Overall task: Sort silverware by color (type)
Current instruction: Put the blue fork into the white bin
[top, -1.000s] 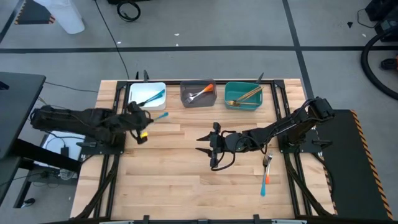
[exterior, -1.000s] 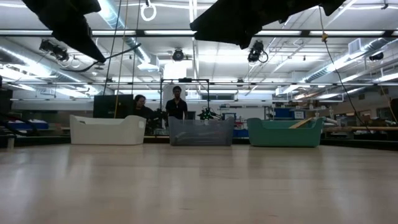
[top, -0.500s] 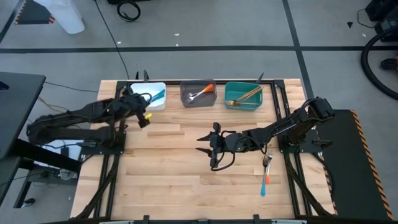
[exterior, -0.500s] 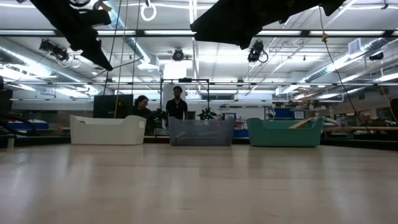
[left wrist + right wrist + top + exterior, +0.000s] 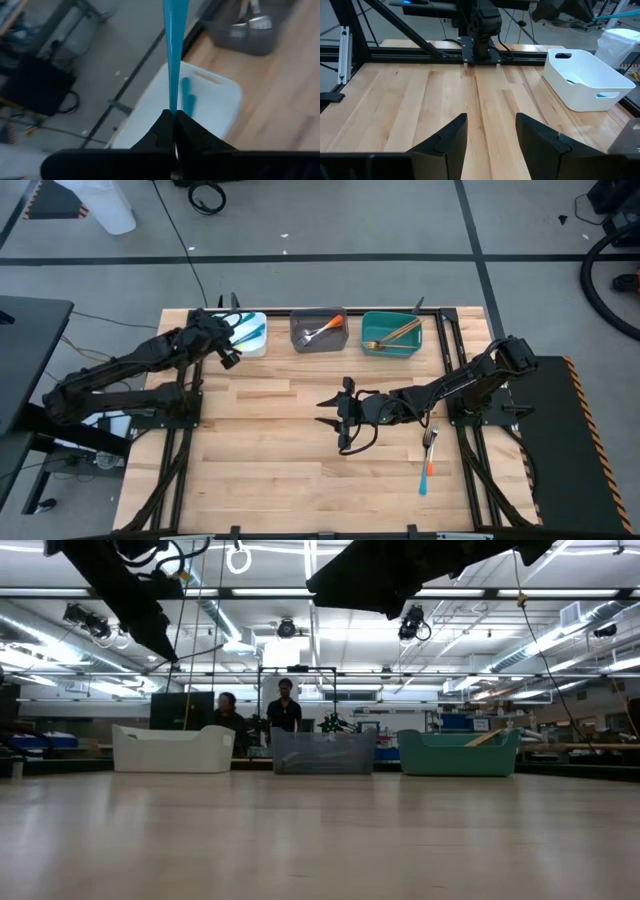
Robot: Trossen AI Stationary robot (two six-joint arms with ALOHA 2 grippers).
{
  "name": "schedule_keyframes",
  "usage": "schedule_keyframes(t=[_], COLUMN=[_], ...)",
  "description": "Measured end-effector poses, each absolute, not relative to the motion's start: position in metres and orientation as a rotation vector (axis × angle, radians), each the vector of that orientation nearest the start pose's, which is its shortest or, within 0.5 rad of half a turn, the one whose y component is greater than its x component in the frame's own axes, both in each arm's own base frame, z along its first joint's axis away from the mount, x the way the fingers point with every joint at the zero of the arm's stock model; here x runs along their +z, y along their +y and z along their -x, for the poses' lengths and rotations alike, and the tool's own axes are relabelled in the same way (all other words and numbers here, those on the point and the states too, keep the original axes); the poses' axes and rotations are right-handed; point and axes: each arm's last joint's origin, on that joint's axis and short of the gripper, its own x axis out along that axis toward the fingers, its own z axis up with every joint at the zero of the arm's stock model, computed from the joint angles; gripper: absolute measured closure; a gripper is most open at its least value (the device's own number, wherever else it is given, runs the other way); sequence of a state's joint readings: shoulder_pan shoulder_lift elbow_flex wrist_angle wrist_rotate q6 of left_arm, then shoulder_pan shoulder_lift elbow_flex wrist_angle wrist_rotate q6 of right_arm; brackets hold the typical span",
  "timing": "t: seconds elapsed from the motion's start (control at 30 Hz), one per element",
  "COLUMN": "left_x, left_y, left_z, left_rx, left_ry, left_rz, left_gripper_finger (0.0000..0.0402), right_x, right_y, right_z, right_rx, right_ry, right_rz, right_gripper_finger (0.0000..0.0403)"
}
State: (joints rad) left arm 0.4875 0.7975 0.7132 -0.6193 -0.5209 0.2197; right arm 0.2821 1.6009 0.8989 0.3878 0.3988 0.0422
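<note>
Over the white bin (image 5: 245, 335) at the table's far left, the left gripper (image 5: 173, 116) hangs above the bin's near edge, its fingers (image 5: 161, 131) pinched tight on the end of a blue-handled utensil (image 5: 173, 47). In the left wrist view the blue handle runs straight out from the fingertips, with the white bin below it and another blue-handled piece (image 5: 187, 101) lying inside. From above, blue handles (image 5: 252, 330) show in that bin.

Next along the far edge stands the grey bin (image 5: 318, 335), holding an orange-handled fork (image 5: 323, 329) with its silver head toward the bin's left. Beside it the teal bin (image 5: 391, 334) holds gold utensils (image 5: 394, 332) lying slantwise.

At mid-table the right gripper (image 5: 332, 413) waits low over the bare wooden table (image 5: 270, 460), its two fingers (image 5: 447, 134) partly open with nothing between them.

Right of that gripper, near the table's right rail, a silver-headed fork with an orange handle (image 5: 430, 450) lies on the wood, head pointing to the far side. A blue handle (image 5: 423, 483) lies close beside its near end; whether they touch cannot be told.

Across the low view, the three bins stand in a row, two people (image 5: 284, 706) behind them in the room.
</note>
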Motion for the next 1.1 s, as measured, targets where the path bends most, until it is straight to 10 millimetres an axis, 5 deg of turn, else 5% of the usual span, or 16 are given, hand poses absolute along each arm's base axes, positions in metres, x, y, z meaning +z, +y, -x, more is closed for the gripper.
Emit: schedule_keyframes(t=[0.77,1.1], left_x=[0.236,0.226], left_y=[0.119,0.136], left_z=[-0.176,-0.172], left_rx=[1.089,1.141], left_ry=[1.090,1.173], left_rz=[-0.430,-0.409], left_gripper_finger=[0.0389,0.0389], right_x=[0.226,0.226], right_y=[0.085,0.095], right_z=[-0.333,-0.331], right_rx=[-0.110,-0.074], right_ry=[0.296,0.297], right_rz=[0.074,0.077], right_gripper_finger=[0.0225,0.0225])
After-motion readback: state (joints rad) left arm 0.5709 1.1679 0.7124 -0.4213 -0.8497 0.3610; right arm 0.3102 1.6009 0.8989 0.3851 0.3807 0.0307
